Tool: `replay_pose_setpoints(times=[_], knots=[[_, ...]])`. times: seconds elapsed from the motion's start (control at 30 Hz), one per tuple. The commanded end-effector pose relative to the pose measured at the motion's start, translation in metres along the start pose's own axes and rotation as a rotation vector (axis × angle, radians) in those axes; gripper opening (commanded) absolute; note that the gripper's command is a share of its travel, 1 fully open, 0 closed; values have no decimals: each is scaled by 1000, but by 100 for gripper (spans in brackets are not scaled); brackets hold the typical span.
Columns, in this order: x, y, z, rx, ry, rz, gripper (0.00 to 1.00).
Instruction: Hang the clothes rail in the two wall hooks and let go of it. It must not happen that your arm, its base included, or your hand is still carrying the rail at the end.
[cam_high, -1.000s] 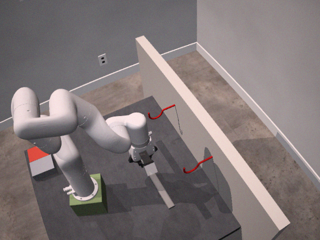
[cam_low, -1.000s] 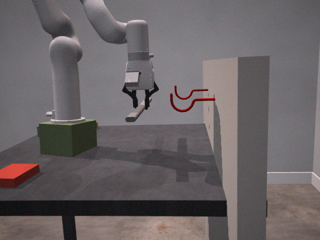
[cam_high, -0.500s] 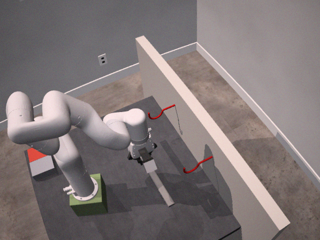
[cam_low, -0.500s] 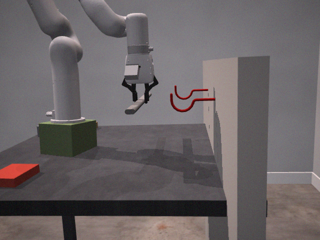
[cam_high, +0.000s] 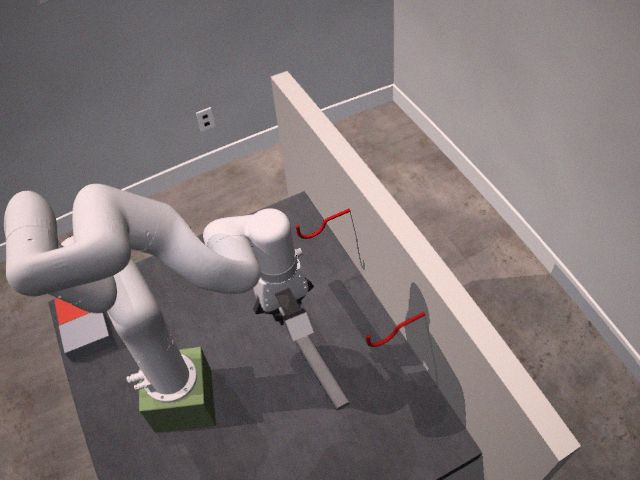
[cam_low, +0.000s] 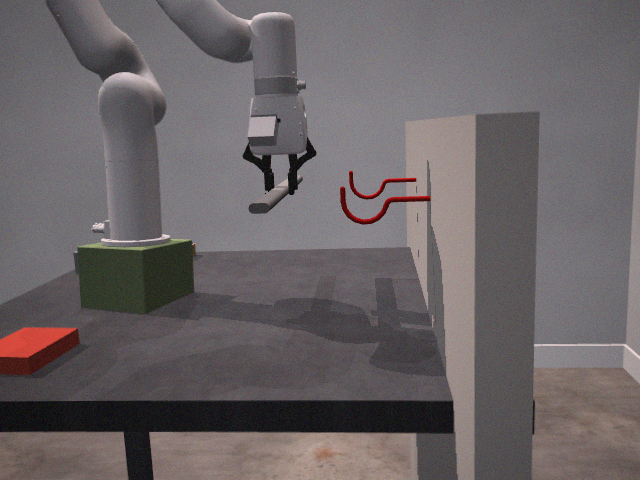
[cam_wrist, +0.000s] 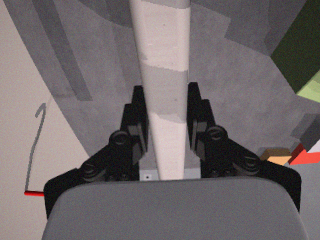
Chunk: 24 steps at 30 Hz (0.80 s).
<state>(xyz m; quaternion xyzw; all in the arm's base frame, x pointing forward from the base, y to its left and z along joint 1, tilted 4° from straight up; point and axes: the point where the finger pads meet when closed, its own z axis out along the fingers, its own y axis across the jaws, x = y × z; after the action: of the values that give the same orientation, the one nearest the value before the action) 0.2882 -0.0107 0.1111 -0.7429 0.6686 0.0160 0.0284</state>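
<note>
Grey rail (cam_low: 272, 198): I have it up in the air, level with the red hooks (cam_low: 364, 202), so it can travel across and drop in.
Gripper (cam_low: 279, 181): jaws pinching the rail near its middle.
Hooks: at 3 o'clock from the rail in the exterior view, apart from it.
Arm: folded, wrist pointing straight down over the table (cam_low: 258, 372).

Smooth white arm (cam_high: 129, 242), black-fingered end effector (cam_low: 279, 181), green base (cam_high: 199, 408).

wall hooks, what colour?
Red, both wall hooks; clearest in the exterior view.
</note>
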Motion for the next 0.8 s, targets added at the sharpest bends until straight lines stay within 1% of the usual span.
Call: replay_pose_setpoints(times=[0.0,0.07,0.57,0.63,0.77], knots=[[0,-1,-10,4,1,0,0],[0,-1,-10,4,1,0,0],[0,-1,-35,4,1,0,0],[0,-1,-35,4,1,0,0],[0,-1,-42,4,1,0,0]])
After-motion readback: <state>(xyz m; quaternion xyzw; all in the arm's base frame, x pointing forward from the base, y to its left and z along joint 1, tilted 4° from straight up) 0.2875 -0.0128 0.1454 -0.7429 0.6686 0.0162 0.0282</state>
